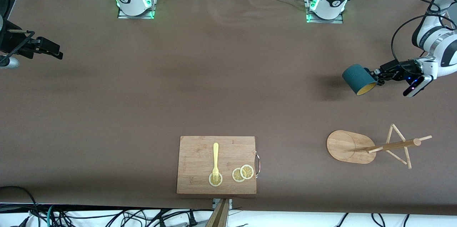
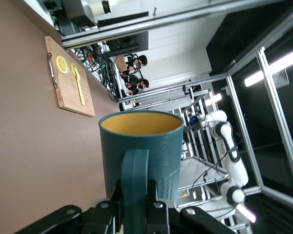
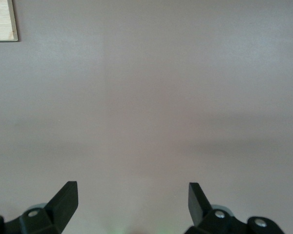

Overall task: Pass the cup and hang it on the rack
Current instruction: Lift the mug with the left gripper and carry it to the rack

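Note:
The dark teal cup [image 1: 358,78] hangs in the air on its side, its yellowish inside turned toward the front camera, over the table at the left arm's end. My left gripper [image 1: 378,76] is shut on its handle. The left wrist view shows the cup [image 2: 141,146] with the handle [image 2: 135,180] pinched between the fingers of the left gripper [image 2: 135,207]. The bamboo rack [image 1: 348,146] stands nearer the front camera than the cup, its post [image 1: 392,145] bearing thin pegs. My right gripper [image 1: 53,51] waits open at the right arm's end; the right gripper [image 3: 133,195] holds nothing over bare table.
A wooden cutting board [image 1: 200,152] lies near the table's front edge in the middle, with a yellow fork [image 1: 215,159] and lemon slices [image 1: 242,173] on it. A corner of the board [image 3: 2,19] shows in the right wrist view. Brown cloth covers the table.

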`<state>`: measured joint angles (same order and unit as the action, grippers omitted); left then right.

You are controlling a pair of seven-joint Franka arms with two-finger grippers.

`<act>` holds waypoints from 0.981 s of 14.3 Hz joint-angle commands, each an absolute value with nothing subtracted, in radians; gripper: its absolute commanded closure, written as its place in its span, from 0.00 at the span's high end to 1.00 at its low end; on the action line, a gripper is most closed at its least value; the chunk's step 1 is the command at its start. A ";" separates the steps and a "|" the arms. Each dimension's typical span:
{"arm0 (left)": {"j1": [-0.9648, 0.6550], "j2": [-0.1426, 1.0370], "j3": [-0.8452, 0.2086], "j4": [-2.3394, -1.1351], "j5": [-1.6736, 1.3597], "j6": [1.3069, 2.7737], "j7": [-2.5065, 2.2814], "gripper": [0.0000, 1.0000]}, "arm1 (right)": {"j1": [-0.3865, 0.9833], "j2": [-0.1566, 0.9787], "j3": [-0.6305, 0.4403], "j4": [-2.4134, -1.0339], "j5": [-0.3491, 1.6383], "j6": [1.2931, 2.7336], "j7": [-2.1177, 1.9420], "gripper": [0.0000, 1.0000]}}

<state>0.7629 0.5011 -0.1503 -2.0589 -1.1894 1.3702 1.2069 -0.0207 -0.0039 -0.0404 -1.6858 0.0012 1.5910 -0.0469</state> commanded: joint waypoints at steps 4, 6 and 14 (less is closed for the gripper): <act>0.755 0.500 -0.156 -1.985 -1.285 1.355 0.961 0.00 | -0.018 -0.005 -0.038 -1.671 -0.002 1.574 -0.037 1.00; 0.753 0.517 -0.158 -1.948 -1.314 1.355 0.881 0.00 | -0.017 -0.003 -0.038 -1.671 -0.002 1.574 -0.037 1.00; 0.735 0.610 -0.156 -1.833 -1.445 1.356 0.579 0.00 | -0.018 -0.003 -0.038 -1.671 0.000 1.574 -0.037 1.00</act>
